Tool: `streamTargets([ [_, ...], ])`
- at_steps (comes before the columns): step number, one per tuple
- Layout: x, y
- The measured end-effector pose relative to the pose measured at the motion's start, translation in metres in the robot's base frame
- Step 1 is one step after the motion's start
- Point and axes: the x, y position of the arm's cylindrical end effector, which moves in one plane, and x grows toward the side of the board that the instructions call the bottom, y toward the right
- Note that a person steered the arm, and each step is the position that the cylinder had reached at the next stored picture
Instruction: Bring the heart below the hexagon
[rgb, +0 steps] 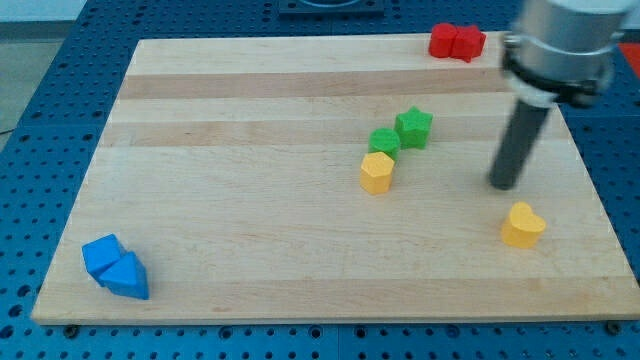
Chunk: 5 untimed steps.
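A yellow heart (523, 224) lies on the wooden board (250, 200) near the view's right edge. A yellow hexagon (377, 172) sits at the board's middle, touching a green block (384, 141) just above it. A green star (413, 127) sits beside that green block, up and to the right. My tip (505, 185) is moving fast, low over the board, just above and slightly left of the heart, with a small gap between them. The tip is well to the right of the hexagon.
Two red blocks (457, 42) sit together at the board's top right edge. Two blue blocks (115, 267) sit together at the bottom left corner. A blue perforated table (60, 90) surrounds the board.
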Motion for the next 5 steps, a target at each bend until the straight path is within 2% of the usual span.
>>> streamTargets([
  [1,0.056,0.038],
  [2,0.087,-0.003],
  [3,0.088,-0.076],
  [4,0.092,-0.074],
  [5,0.091,-0.024],
])
